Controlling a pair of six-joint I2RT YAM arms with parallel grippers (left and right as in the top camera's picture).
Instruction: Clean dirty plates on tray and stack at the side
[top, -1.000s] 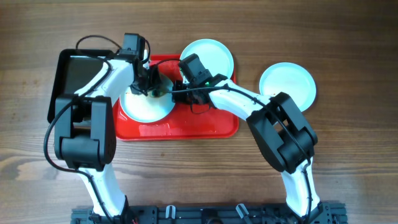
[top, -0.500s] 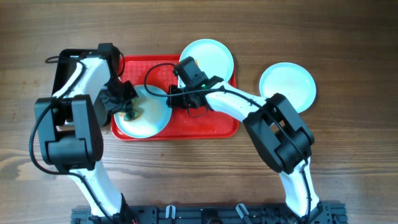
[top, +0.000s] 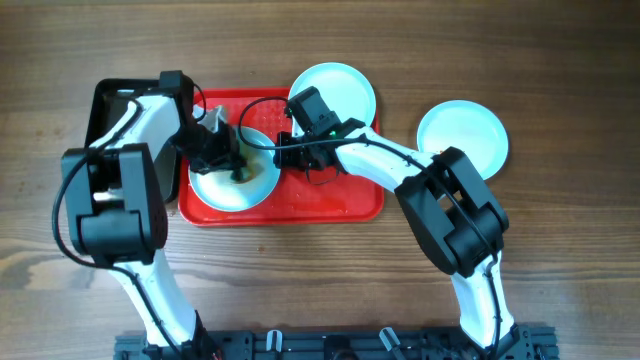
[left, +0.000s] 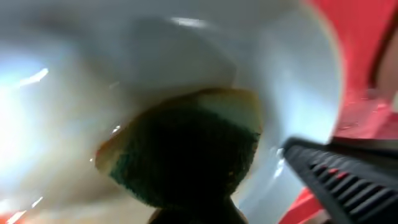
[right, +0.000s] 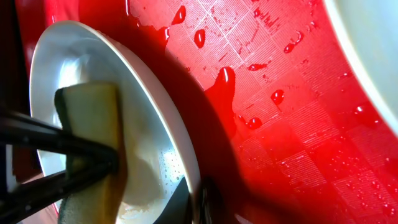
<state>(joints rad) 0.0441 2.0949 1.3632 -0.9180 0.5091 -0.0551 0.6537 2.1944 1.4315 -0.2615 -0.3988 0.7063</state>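
Note:
The red tray (top: 330, 195) lies at the centre left and is wet with drops (right: 298, 124). One pale plate (top: 215, 185) is tilted up on it. My right gripper (top: 280, 152) is shut on this plate's right rim (right: 202, 199). My left gripper (top: 235, 165) is shut on a green and yellow sponge (left: 186, 149) and presses it against the plate's face (right: 137, 93). A second plate (top: 333, 92) lies at the tray's back edge. A third plate (top: 462, 138) lies on the table to the right.
A black tray (top: 105, 125) stands left of the red tray, under my left arm. Bare wooden table (top: 560, 250) lies to the right and in front. The two arms meet close together over the tray's left half.
The left gripper with the sponge has gone from the plate's top to its lower left, then back towards its middle. The plate stayed roughly where it was. The right gripper has kept its hold.

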